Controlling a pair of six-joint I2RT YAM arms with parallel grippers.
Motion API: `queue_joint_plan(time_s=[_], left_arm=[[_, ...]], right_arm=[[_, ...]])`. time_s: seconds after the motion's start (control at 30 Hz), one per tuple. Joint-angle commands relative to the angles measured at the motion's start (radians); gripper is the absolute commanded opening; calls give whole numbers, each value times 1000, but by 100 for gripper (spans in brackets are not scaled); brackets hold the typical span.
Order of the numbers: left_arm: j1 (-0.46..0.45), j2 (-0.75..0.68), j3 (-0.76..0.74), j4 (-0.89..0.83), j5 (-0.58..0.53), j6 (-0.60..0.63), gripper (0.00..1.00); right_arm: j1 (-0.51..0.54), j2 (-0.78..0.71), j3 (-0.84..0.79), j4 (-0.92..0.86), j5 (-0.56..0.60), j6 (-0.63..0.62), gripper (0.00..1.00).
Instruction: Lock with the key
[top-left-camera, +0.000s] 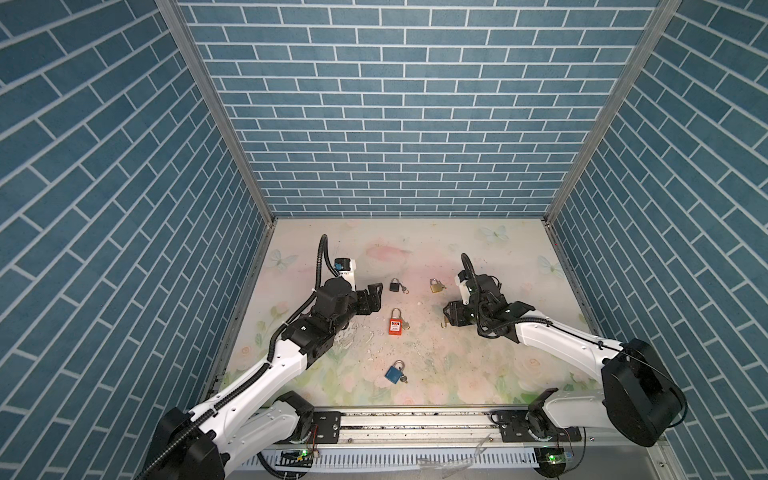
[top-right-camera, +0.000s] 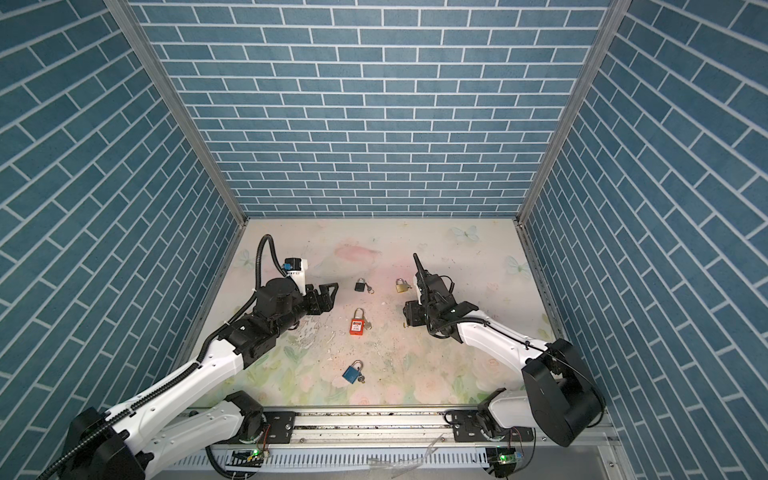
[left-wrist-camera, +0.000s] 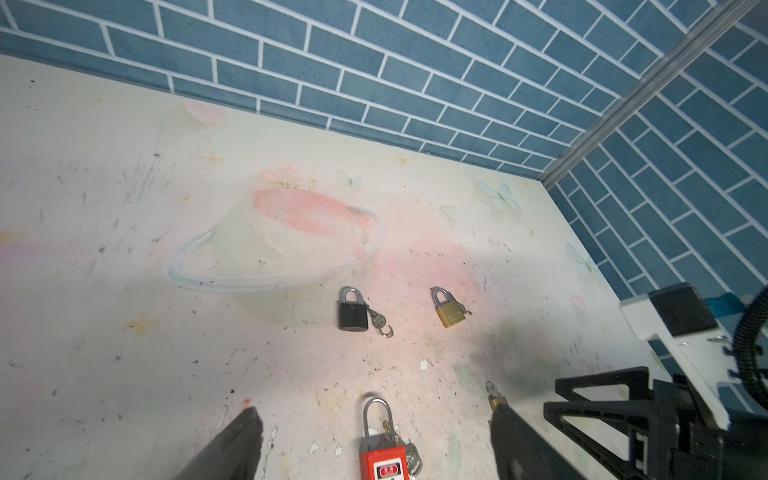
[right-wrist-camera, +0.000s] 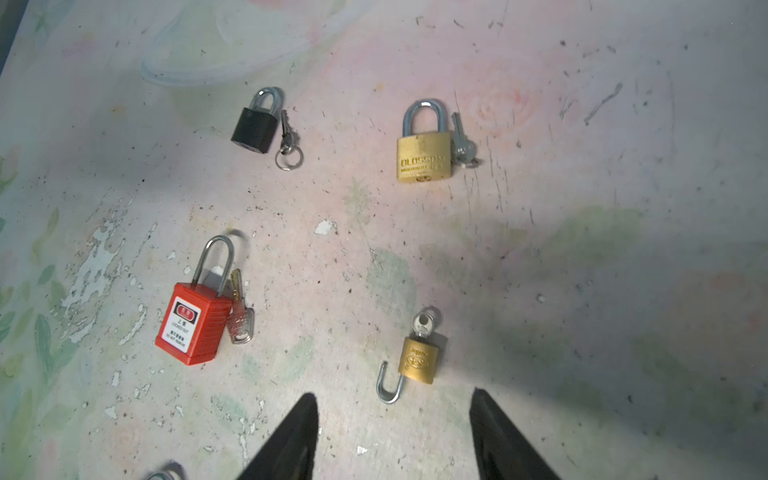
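A small brass padlock (right-wrist-camera: 419, 359) lies flat on the table, its shackle (right-wrist-camera: 388, 386) swung open and a silver key (right-wrist-camera: 424, 323) in its keyhole. In a top view only its shackle tip (top-left-camera: 444, 323) shows, at the front of my right gripper (top-left-camera: 449, 316). My right gripper (right-wrist-camera: 392, 399) is open and empty, with the lock just beyond its fingertips, apart from them. My left gripper (left-wrist-camera: 374, 415) is wide open, holding nothing, high over the table, to the left of and behind a red padlock (left-wrist-camera: 382, 457). One left finger (left-wrist-camera: 511, 436) hides part of the small brass lock (left-wrist-camera: 496, 401).
Closed padlocks lie around, each with a key beside it: red (top-left-camera: 395, 326) at centre, black (top-left-camera: 395, 286) and a larger brass one (top-left-camera: 435, 286) farther back, blue (top-left-camera: 393, 373) near the front. Blue brick walls enclose the table on three sides.
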Motion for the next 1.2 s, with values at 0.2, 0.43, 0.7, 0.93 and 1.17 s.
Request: queue_joint_plan(time_s=[0.2, 0.43, 0.7, 0.93, 1.17], left_arm=[[-102, 3, -62, -24, -12, -3, 87], [-163, 25, -72, -27, -46, -5, 87], [-169, 27, -83, -18, -45, -20, 87], [-171, 35, -80, -16, -43, -23, 87], [-172, 55, -73, -14, -40, -28, 87]], right_arm=[[4, 65, -54, 85, -43, 117, 65], [4, 104, -60, 117, -67, 131, 65], [3, 159, -54, 134, -81, 134, 65], [11, 175, -64, 149, -122, 150, 64], [29, 183, -65, 164, -143, 157, 62]])
